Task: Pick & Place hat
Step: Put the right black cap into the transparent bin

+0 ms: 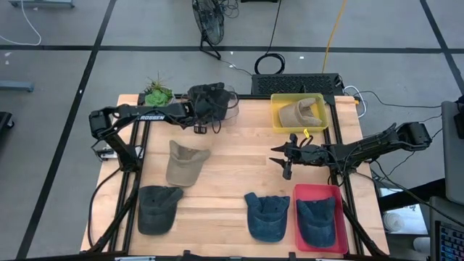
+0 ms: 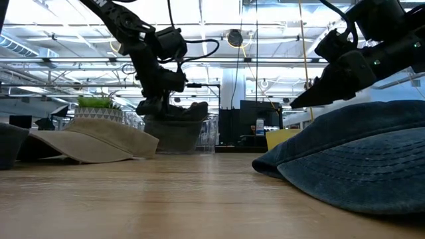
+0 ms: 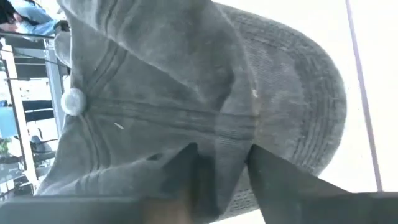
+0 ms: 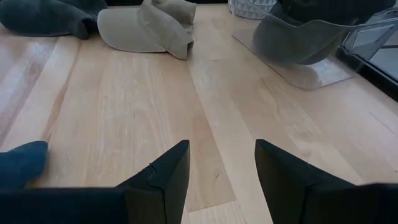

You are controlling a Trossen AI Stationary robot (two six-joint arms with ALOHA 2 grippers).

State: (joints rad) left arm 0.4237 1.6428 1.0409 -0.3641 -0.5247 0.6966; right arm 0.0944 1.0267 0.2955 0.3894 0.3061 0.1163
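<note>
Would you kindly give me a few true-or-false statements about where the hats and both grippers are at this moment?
1. The left gripper is pinching a dark grey hat over the clear bin. True.
2. The right gripper holds a blue hat. False: it is open and empty above bare table.
3. The yellow bin holds a tan hat. True.
4. The red bin is empty. False: a blue hat lies in it.
5. A tan hat lies loose on the table. True.
</note>
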